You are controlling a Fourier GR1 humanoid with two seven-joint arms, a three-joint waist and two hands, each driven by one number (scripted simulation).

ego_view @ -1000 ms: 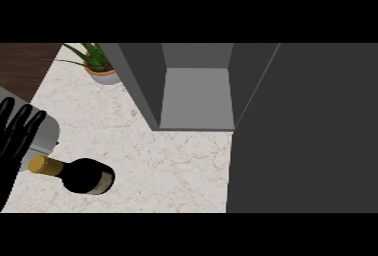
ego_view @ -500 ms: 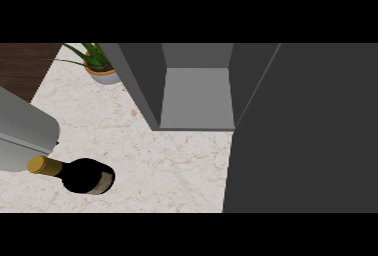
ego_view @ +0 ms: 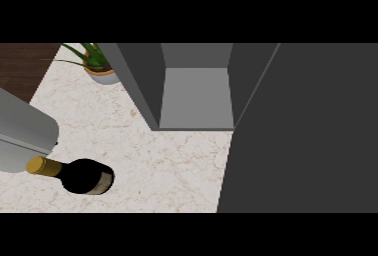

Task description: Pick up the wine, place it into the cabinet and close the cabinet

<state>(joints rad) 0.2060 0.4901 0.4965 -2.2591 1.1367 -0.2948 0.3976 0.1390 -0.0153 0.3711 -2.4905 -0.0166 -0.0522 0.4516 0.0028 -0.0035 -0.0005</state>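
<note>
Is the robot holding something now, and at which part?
Nothing is seen held. The wine bottle stands free on the counter; no hand shows.

1. Wine bottle (ego_view: 83, 176) stands on the marble counter (ego_view: 170, 165), dark body with a gold cap, near the lower left.
2. Grey appliance stands at the left edge, just above the bottle's cap; no hand is visible.
3. Grey cabinet (ego_view: 193, 95) is open, its interior bare.
4. Cabinet door (ego_view: 303, 130) fills the right side.
5. Potted plant (ego_view: 100, 67) sits at the upper left, beside the cabinet.
</note>
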